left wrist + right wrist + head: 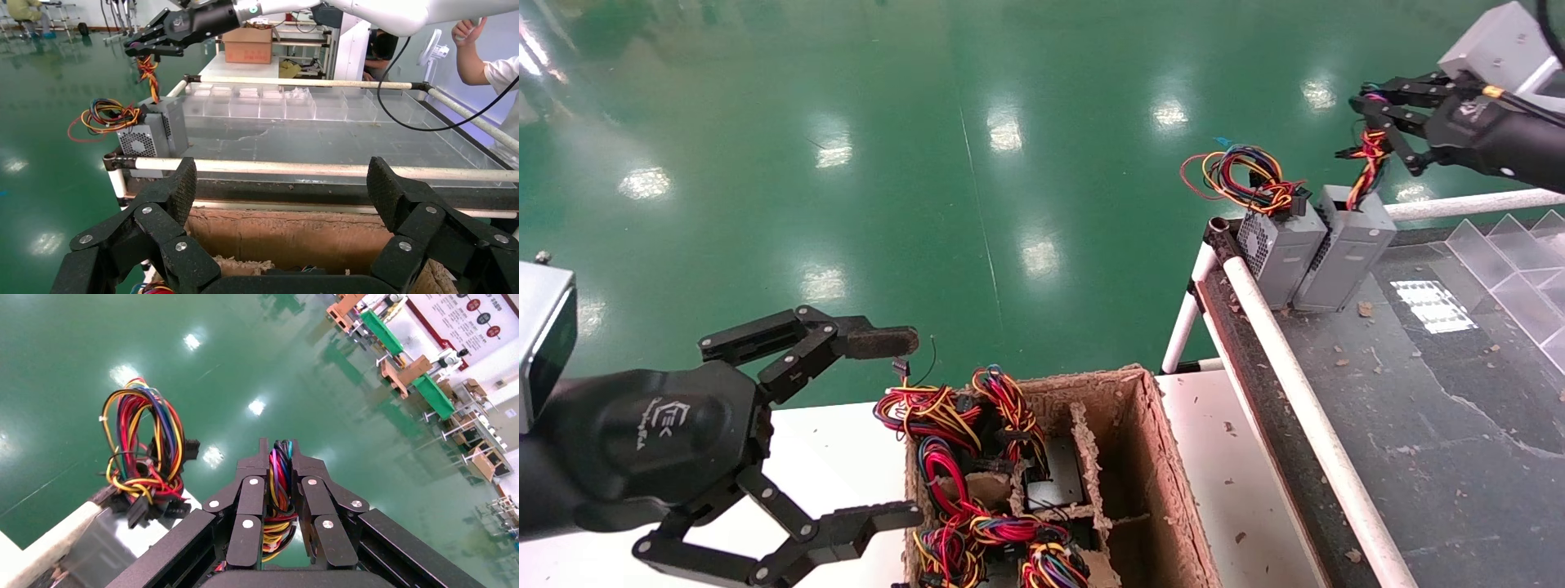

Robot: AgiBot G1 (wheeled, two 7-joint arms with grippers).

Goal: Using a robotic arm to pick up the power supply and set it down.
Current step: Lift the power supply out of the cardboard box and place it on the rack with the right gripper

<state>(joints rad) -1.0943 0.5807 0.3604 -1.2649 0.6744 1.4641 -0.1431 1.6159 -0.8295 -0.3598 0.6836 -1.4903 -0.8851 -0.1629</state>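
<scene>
Right hand (1371, 122): we grip the wire bundle (1369, 163) directly above the power supply (1344, 253), upright on the counter (1418, 392).
Left hand (878, 425): open, well apart.

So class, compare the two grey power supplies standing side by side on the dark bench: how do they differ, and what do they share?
The power supply has its tight wire bundle pulled upward, pinched by the right gripper; the other grey box has a wide loose wire loop that nothing touches. The other grey box stands nearest the bench's white rail; the power supply stands farther in. Both are grey metal boxes, upright and close together.
</scene>
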